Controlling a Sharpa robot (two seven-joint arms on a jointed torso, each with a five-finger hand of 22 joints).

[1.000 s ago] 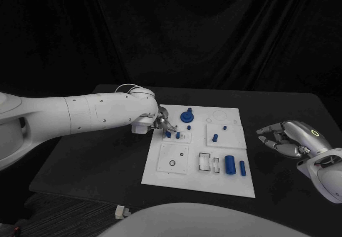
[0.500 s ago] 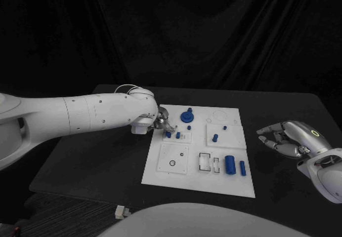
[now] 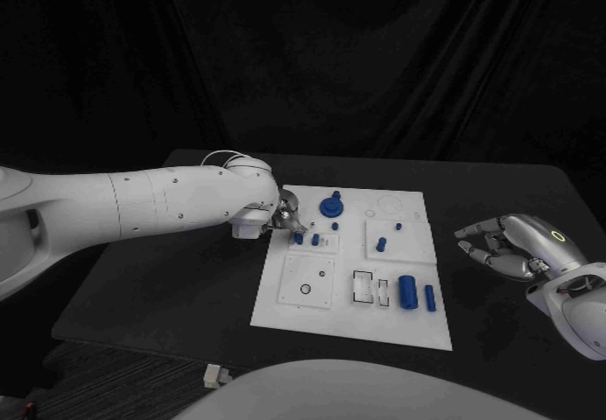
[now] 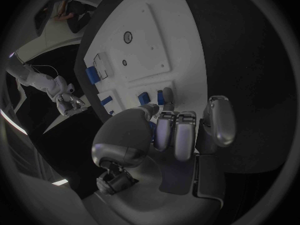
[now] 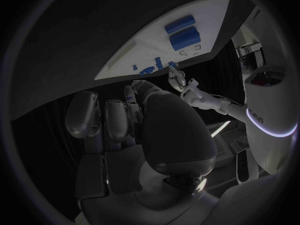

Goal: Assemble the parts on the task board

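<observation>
In the head view, the white board (image 3: 354, 262) lay in the middle of the black table (image 3: 165, 280), and the left hand (image 3: 280, 220) reached over its far-left corner, fingertips down by a small blue peg (image 3: 299, 237) that stood in the board beside a second short peg (image 3: 316, 239). Whether the fingers actually pinched that peg could not be told from here. A round blue knob (image 3: 332, 206) stood farther back, and a thick blue cylinder (image 3: 408, 291) and a thinner blue rod (image 3: 431, 298) lay near the front right edge. The right hand (image 3: 515, 248) hovered off the board's right side, fingers curled loosely around nothing. In the left wrist view, the left hand (image 4: 181, 130) had its fingers (image 4: 185, 135) bent toward the board (image 4: 134, 50), with a bit of blue peg (image 4: 161, 98) just past the tips; contact stayed unclear. In the right wrist view, the right hand (image 5: 134, 130) held nothing. The pegs looked light, rigid and smooth, likely slippery plastic, so a fingertip pinch on the upper sides would probably suit them best.
</observation>
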